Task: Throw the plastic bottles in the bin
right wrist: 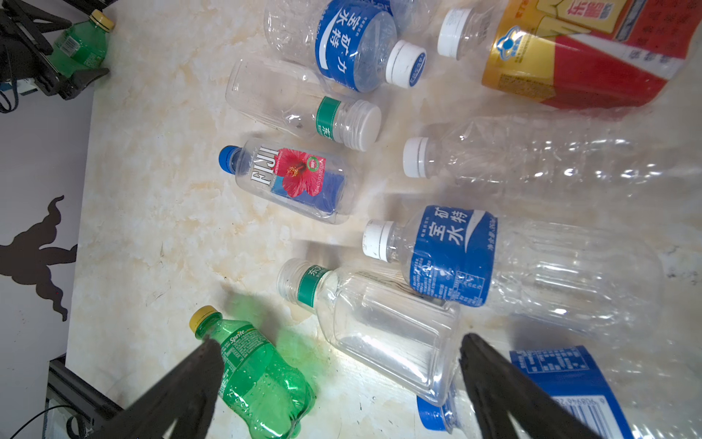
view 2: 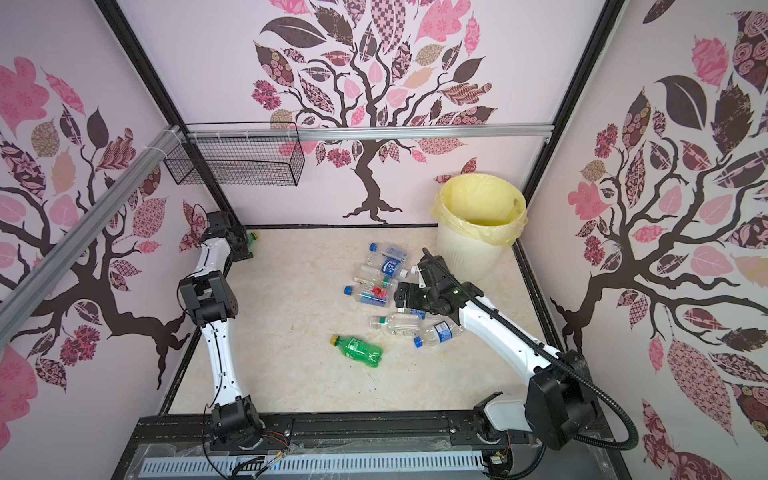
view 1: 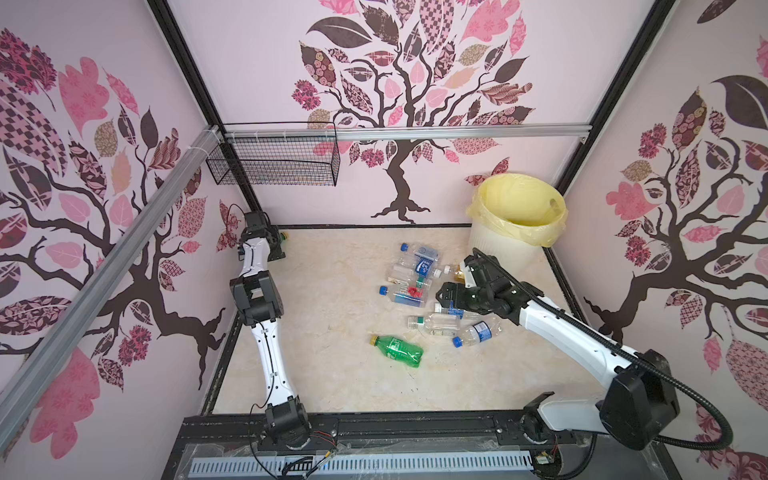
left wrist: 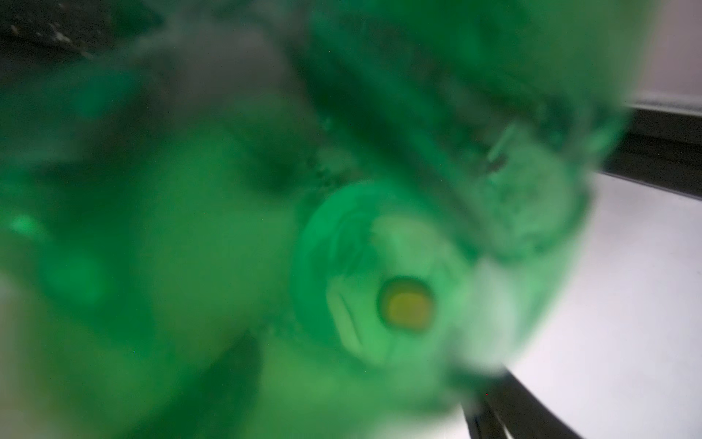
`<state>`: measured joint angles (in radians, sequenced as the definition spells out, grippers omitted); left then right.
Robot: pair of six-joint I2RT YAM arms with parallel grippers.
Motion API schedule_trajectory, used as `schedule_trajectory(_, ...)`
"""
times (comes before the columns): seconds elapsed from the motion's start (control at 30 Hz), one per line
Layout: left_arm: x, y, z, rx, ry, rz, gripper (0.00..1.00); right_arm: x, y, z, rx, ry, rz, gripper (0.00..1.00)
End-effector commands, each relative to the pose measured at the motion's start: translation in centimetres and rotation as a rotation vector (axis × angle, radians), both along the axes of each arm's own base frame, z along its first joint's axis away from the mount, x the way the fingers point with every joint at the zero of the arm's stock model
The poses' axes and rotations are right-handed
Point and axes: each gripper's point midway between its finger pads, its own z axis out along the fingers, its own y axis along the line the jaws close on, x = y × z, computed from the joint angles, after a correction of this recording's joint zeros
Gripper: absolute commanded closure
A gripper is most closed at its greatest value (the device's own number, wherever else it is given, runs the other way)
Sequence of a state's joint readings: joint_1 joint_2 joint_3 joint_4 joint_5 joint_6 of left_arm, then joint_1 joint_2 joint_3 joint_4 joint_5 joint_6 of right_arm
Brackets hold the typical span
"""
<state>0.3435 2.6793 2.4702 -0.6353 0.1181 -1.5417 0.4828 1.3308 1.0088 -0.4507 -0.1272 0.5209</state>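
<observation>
Both top views: found the bin (view 1: 496,249) in the table's (view 1: 332,299) far right corner, with the plastic bottles (view 1: 419,276) lying loose near it. Saw the right gripper (view 1: 445,296) hovering over them and the left gripper (view 1: 277,245) at the far left corner.

Left wrist: made out only a blurred green bottle (left wrist: 342,228) filling the frame.

Right wrist: saw right jaws spread wide above a clear bottle (right wrist: 380,334) and a Sprite bottle (right wrist: 258,376), and left jaws still open around the green bottle.
</observation>
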Motion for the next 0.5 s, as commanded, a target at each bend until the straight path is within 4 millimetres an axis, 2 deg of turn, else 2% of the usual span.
schedule_trajectory(0.0,-1.0,-0.9,-2.8,-0.009,0.070,-0.044,0.17,0.8,0.4,0.5,0.017,-0.004,-0.010,0.00)
schedule_trajectory(0.47,-0.8,-3.5,-2.2,0.000,0.070,-0.151,0.18,0.7,0.4,0.5,0.027,-0.006,-0.012,0.00)
